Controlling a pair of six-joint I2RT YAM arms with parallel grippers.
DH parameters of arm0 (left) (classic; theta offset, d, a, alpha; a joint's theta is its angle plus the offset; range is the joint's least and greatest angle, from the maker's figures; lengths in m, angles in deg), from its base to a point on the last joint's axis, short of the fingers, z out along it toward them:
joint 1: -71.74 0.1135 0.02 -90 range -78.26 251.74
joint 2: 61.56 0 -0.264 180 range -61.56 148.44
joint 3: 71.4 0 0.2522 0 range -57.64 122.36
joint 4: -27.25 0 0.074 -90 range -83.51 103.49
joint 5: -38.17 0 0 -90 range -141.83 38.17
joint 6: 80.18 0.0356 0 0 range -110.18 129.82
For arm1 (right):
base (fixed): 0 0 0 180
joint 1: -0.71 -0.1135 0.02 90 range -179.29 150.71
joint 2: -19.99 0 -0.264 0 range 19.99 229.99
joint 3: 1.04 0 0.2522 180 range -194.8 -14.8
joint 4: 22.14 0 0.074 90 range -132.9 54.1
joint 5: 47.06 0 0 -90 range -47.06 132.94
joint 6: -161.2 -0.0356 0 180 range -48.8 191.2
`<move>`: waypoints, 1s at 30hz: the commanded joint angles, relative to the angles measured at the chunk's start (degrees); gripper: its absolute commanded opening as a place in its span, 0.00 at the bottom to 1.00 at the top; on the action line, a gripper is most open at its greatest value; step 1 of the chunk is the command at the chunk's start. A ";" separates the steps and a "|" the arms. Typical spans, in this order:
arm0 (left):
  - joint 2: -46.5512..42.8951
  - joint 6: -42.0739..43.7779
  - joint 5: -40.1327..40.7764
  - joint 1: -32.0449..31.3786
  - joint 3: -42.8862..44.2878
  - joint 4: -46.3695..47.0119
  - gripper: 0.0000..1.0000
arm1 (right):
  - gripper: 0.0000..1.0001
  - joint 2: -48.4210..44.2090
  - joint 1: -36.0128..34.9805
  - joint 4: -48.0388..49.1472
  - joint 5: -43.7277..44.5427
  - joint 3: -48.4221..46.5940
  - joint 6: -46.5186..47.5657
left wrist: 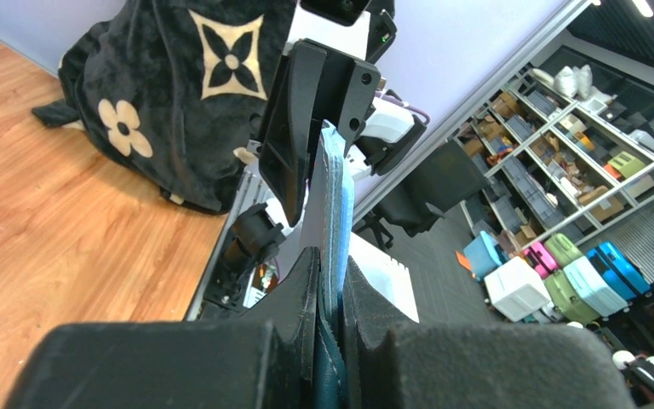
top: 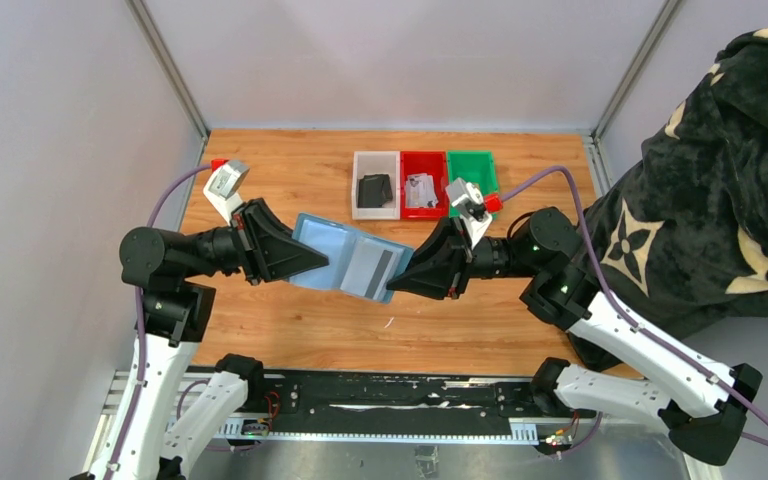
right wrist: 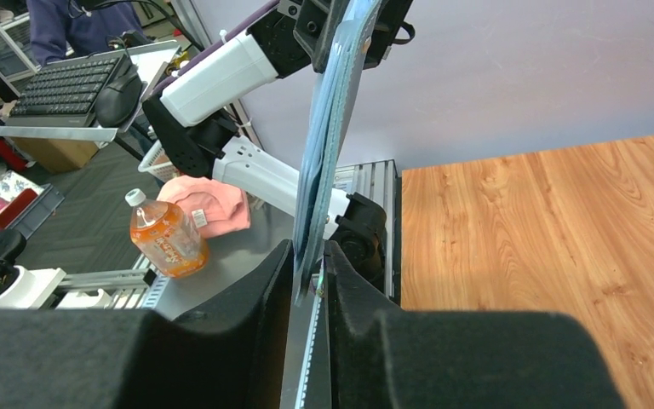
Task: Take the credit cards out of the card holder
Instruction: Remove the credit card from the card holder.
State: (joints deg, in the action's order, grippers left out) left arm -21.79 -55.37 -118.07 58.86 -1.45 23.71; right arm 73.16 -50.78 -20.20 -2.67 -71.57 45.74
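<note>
Evidently the holder (top: 332, 252) hangs open in the air between the arms, above the table (top: 280, 335). The left gripper (top: 320, 262) is clenched on its left flap. The right gripper (top: 403, 280) is slightly open around the right edge, where a grey card (top: 381, 266) shows; whether it is around the card alone or the flap too, I cannot tell. The holder looks light and soft and is likely to bend at its fold, so it wants a firm hold close to the slots. The card looks thin, stiff and slick. It is best taken by its exposed edge and drawn straight along the slot, or the pads may slip.
</note>
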 commanded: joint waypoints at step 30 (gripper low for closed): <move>0.16 -1.06 -0.36 -0.21 2.44 1.08 0.00 | 0.21 0.59 -0.81 4.66 0.40 0.25 -0.59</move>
State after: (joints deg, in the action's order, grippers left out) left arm -21.61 -55.37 -118.05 58.86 -1.04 23.73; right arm 75.34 -50.78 -19.28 -1.53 -71.61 45.26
